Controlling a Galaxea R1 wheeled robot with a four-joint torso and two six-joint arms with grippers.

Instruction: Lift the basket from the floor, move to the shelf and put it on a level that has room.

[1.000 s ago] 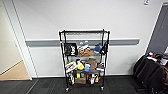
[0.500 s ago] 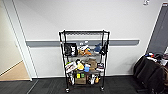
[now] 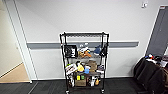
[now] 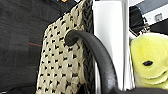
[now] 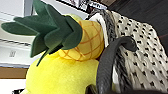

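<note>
The shelf (image 3: 84,62), a black wire rack on casters, stands straight ahead against a white wall. Its top level (image 3: 83,33) looks bare, while the lower tiers are packed with assorted items. Dark carpet floor (image 3: 50,87) lies between me and the rack. The cream woven basket (image 4: 62,62) shows very close in the left wrist view, with one dark loop handle (image 4: 100,57) arching toward the camera and carpet (image 4: 17,37) beneath. In the right wrist view the basket (image 5: 145,57) shows its other handle (image 5: 110,60). Inside lie a pineapple plush (image 5: 85,42) and a yellow plush (image 4: 147,60).
An open doorway with tan wooden flooring (image 3: 15,75) is at the left. Dark chairs or coats (image 3: 150,72) crowd the right side, below a dark door (image 3: 160,32). A grey rail (image 3: 45,45) runs along the wall behind the rack.
The head picture wobbles slightly; the shelf keeps its place and size in it.
</note>
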